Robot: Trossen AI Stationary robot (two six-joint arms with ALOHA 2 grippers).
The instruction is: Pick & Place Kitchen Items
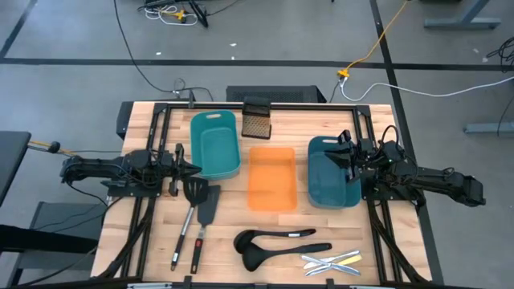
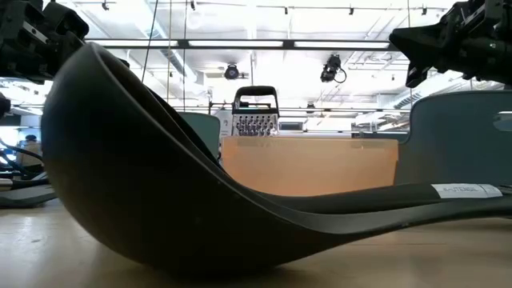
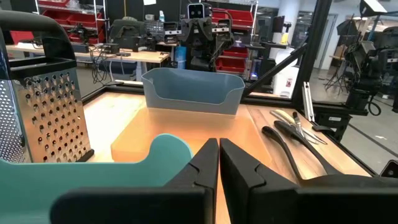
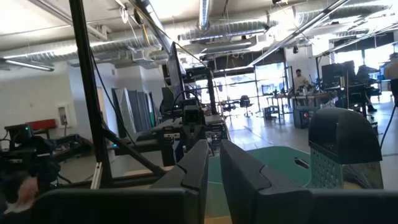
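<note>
Spanning grey concrete floor, slatted wooden table (image 1: 321, 225).

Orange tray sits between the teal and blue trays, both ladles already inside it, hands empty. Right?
Not quite. The high view shows the orange tray holding nothing; both ladles lie on the table in front of it. The rest holds.

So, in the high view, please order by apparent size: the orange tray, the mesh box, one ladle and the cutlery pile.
1. orange tray
2. ladle, long but slim
3. cutlery pile and mesh box: they look alike, so I do not rank them.
</note>
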